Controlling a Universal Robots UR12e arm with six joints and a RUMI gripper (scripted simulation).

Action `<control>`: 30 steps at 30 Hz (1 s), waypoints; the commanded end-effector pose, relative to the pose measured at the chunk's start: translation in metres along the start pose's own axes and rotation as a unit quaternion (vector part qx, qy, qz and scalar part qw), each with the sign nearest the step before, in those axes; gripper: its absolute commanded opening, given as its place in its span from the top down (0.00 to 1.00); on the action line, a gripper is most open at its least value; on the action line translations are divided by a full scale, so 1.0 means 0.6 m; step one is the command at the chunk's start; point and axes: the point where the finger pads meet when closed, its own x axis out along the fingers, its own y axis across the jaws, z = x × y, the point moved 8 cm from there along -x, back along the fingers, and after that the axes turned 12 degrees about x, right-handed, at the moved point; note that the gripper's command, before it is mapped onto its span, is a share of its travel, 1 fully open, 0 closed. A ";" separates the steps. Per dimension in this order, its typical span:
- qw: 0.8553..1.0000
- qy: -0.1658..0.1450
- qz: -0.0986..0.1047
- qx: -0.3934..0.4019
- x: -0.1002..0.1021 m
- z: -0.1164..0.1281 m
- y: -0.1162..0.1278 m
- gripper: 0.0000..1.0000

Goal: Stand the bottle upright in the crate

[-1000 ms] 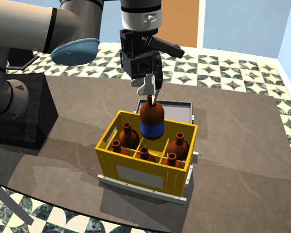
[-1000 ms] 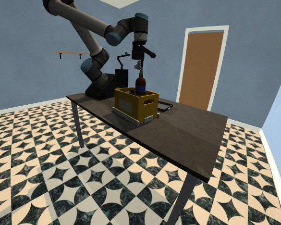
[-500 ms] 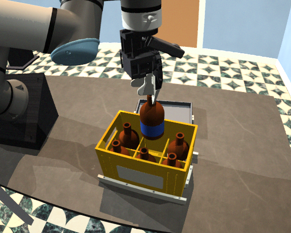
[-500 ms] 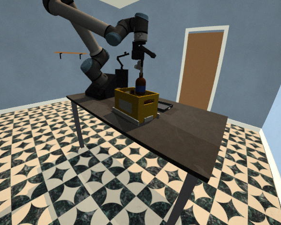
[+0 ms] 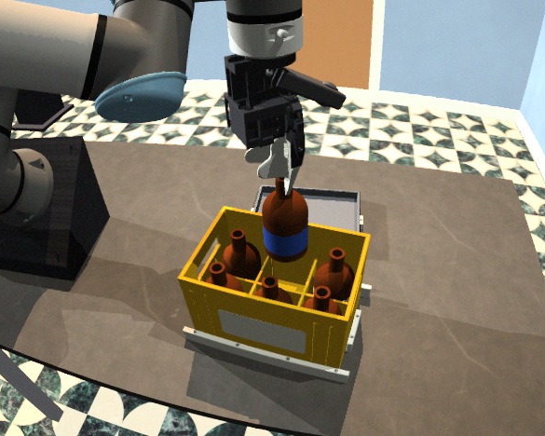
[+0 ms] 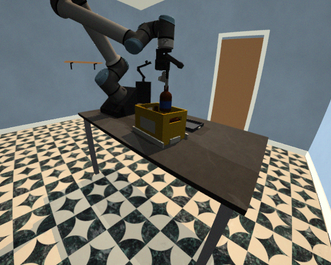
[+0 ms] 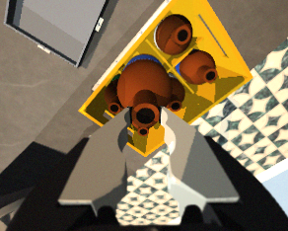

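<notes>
The end effector (image 5: 284, 180) grips the neck of an upright brown bottle (image 5: 285, 224) with a blue label band, above the yellow crate's (image 5: 263, 319) 12 o'clock side.

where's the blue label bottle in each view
Top: the bottle is at centre, upright, hanging from the gripper by its neck over the rear middle cell.
Exterior: left of centre, bottle partly inside the crate top.
Wrist: centre, bottle seen from above, mouth between the fingers.
Shared landmark: the yellow crate.
</notes>
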 end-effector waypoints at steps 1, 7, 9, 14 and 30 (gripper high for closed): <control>1.000 0.001 0.000 0.000 0.000 0.000 0.001 1.00; 1.000 0.001 0.000 0.000 0.002 -0.001 0.001 1.00; 1.000 0.001 0.000 0.000 0.004 -0.001 0.001 1.00; 1.000 0.001 0.000 0.000 0.011 -0.001 0.000 1.00; 1.000 0.001 0.000 0.000 0.037 -0.001 0.000 1.00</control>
